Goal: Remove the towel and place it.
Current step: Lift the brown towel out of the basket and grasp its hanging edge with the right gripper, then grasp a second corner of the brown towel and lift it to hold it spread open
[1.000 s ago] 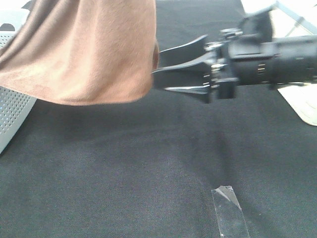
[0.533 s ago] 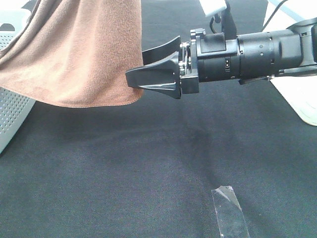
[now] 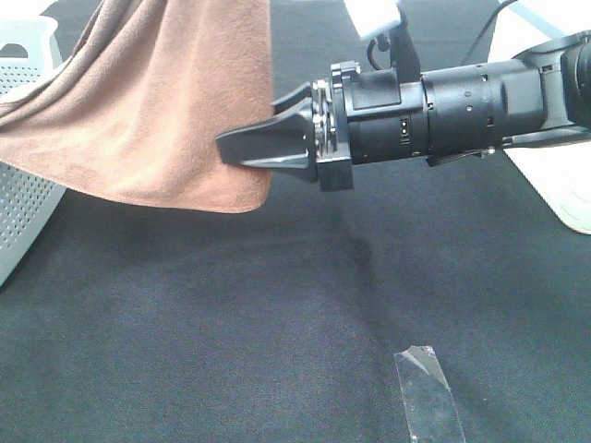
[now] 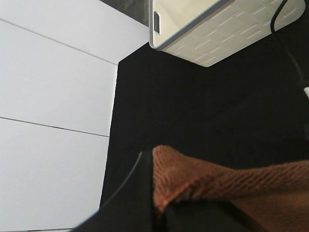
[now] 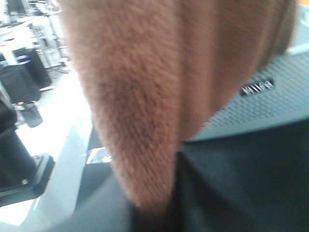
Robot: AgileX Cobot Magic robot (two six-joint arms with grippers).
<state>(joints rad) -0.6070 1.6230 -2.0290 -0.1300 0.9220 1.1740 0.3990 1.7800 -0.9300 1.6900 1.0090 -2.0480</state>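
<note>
The brown towel (image 3: 166,111) hangs from above at the upper left of the exterior view, with its lower edge off the black cloth table (image 3: 231,323). My right gripper (image 3: 245,148) reaches in level from the right, its jaws closed on the towel's lower right edge. In the right wrist view the towel (image 5: 145,96) fills the upper middle of the frame and runs down between the right gripper's (image 5: 154,212) fingers. In the left wrist view my left gripper (image 4: 161,212) is shut on a bunched corner of the towel (image 4: 217,188). The left gripper is out of the exterior view.
A white perforated basket (image 3: 23,185) stands at the left edge, partly behind the towel. A strip of clear tape (image 3: 427,392) lies on the table at the front right. A white object (image 3: 563,194) sits at the right edge. A white basket (image 4: 227,29) shows in the left wrist view.
My right gripper moved left from beside the towel onto its right edge, and its jaws went from open to closed on the cloth. The towel's lower corner shifted slightly.
</note>
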